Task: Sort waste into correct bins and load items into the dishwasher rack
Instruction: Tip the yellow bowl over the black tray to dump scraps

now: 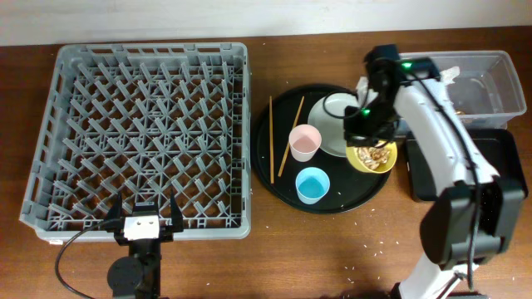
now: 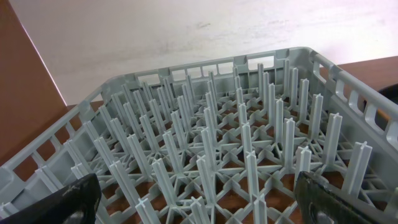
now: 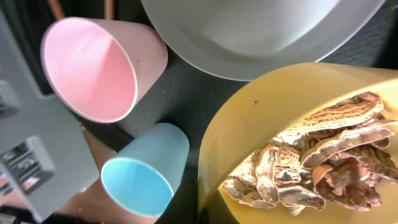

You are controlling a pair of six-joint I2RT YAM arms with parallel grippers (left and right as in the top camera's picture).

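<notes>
My right gripper is shut on the rim of the small yellow bowl, at the right edge of the round black tray. In the right wrist view the fingers straddle the wall of the bowl, which holds tan-brown peanut shells. The pale plate, pink cup, blue cup and two chopsticks lie on that tray. My left gripper is open and empty over the front edge of the grey dishwasher rack.
The round black tray sits right of the rack. A clear tub stands at the far right, with a shallow black tray just in front of it. Crumbs lie on the table by the front edge.
</notes>
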